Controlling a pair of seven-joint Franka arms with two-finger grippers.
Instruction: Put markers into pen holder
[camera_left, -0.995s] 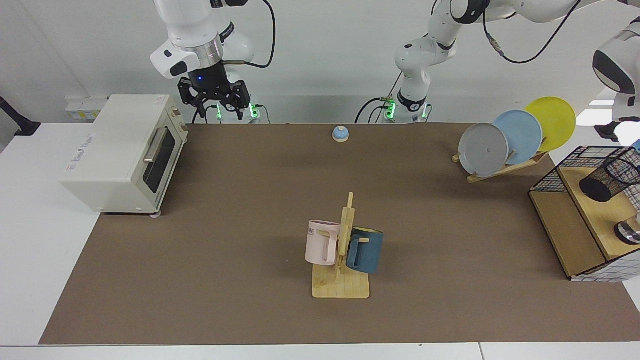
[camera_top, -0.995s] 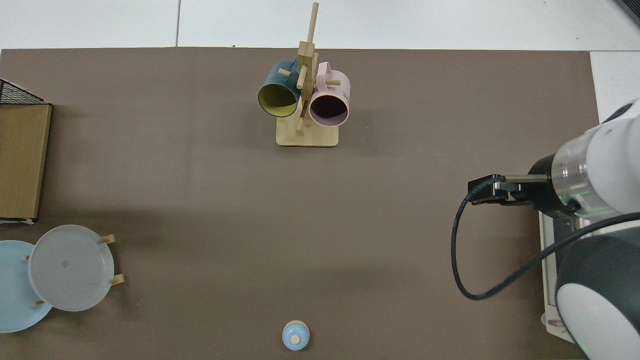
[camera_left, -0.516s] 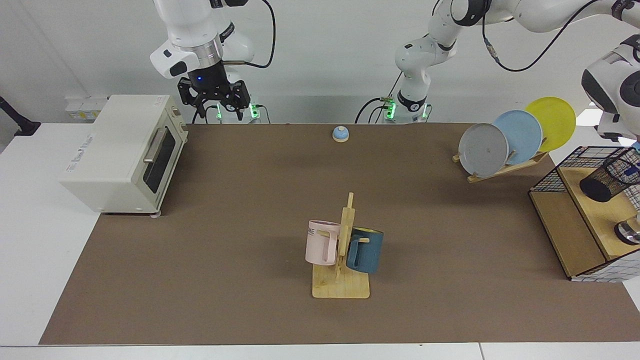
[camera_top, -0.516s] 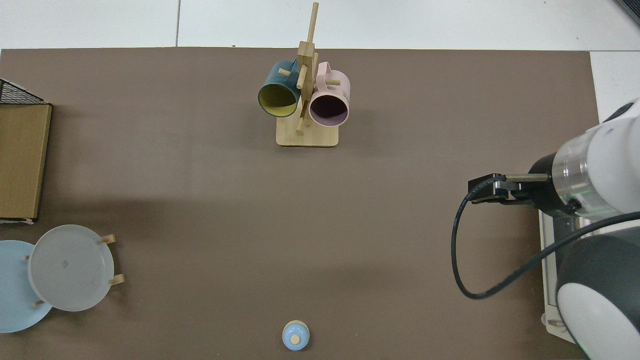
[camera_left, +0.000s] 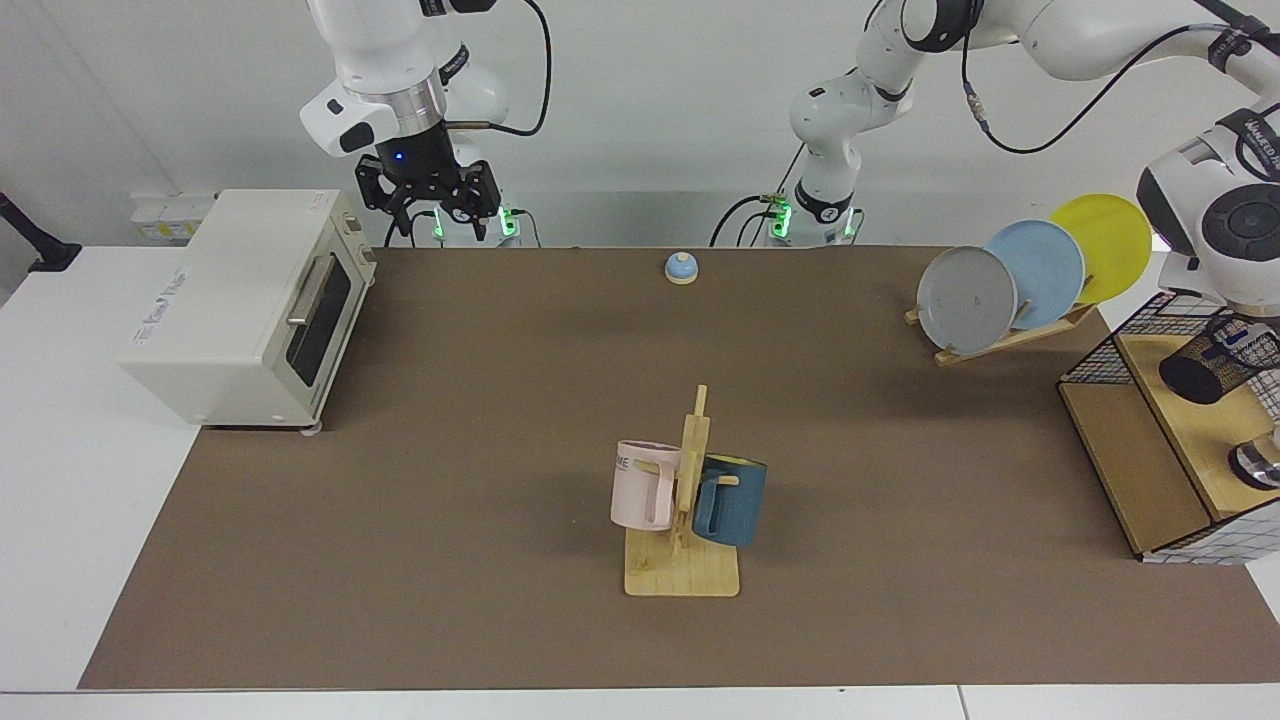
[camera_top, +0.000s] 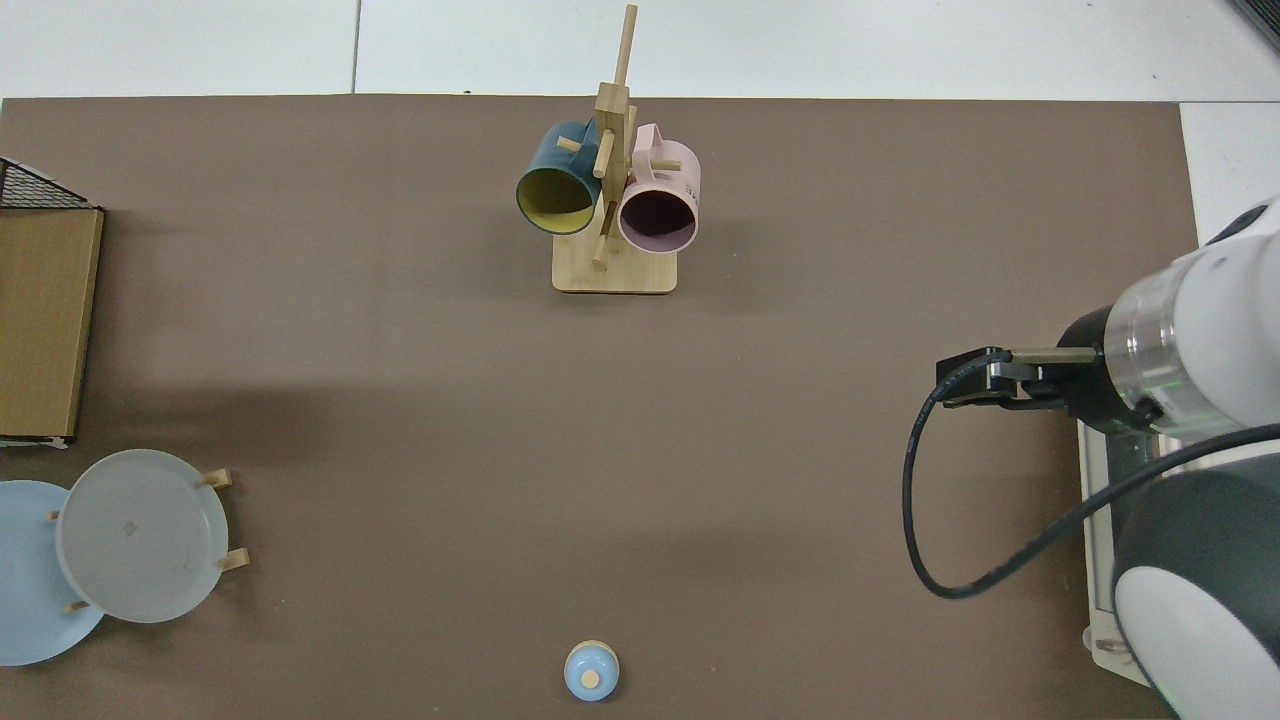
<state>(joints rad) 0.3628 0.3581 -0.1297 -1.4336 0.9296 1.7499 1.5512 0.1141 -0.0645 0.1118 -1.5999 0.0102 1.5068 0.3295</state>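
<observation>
Swinging in from the table's far edge, the left arm is now bringing its wrist right over the pen holder (camera_left: 1213, 364), where a second ago it was hanging further out and higher. The left gripper (camera_left: 1228, 322) is sitting just above the holder's mouth, far out from the mug rack (camera_left: 690, 480) on the left arm's side. The wrist is hiding most of it, so I cannot tell whether it is gripping anything.

The pen holder is leaning tilted on the wooden shelf of a wire basket frame (camera_left: 1095, 350), its dark base pointing toward the mug rack. A small patch of blue is showing through the mesh near the mouth. It looks like part of the marker (camera_left: 1218, 350), though I cannot make out more of it.

The right arm is waiting well beyond the mug rack on its own side. The right gripper (camera_left: 430, 197) is hanging with its jaws spread wide and nothing between them, just beside the top back corner of the toaster oven (camera_left: 240, 310).

Past the mug rack, toward the robots, a small blue bell (camera_left: 681, 268) is sitting alone on the brown mat (camera_left: 450, 500). Three plates (camera_left: 967, 300) are standing in a wooden rack between the mug rack and the wire basket frame.
</observation>
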